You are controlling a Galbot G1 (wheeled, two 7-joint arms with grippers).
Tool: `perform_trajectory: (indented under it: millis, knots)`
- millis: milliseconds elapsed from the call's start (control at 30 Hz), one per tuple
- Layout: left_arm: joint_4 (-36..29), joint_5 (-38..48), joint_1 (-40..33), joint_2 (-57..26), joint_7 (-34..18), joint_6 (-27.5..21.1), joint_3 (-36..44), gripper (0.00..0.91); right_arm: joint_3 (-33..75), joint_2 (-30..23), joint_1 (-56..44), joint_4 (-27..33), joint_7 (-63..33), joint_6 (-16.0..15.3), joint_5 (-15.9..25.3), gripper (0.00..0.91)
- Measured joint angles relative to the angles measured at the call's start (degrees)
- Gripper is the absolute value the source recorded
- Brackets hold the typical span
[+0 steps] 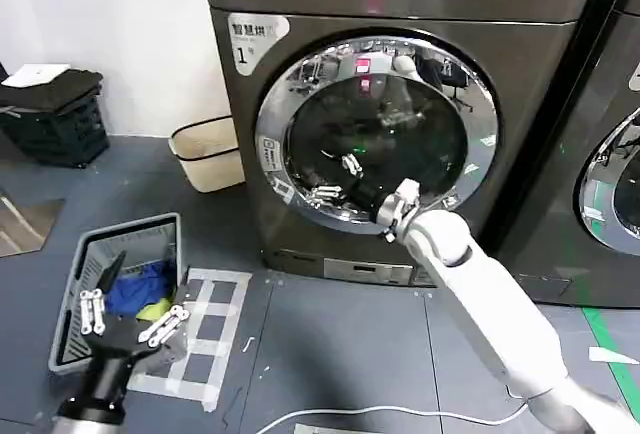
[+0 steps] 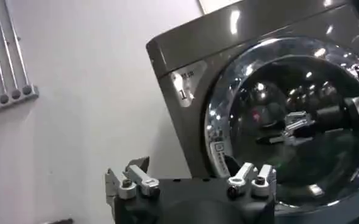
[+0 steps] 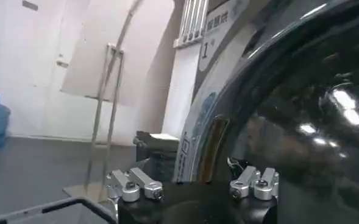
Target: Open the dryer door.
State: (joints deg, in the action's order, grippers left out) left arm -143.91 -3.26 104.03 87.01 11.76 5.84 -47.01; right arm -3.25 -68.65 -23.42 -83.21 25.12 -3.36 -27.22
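Now my right gripper (image 1: 328, 182), fingers spread, reaches toward the lower-left rim of the closed round chrome-ringed dark-glass dryer door (image 1: 376, 129) on grey machine 1 to find its latch side, while my left gripper (image 1: 128, 319) hangs open over the floor.

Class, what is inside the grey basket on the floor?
The basket holds blue and yellow cloth. The left gripper hovers over it, open, covering what lies beneath.
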Motion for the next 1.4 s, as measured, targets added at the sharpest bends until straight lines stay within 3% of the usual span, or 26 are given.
perform_trajectory:
  millis: [1400]
  knots:
    - [-1.24, 0.08, 1.09, 0.15, 0.08, 0.45, -0.69, 0.907, -3.23, -8.49, 6.99, 13.95, 1.30, 2.08, 2.67, 0.907]
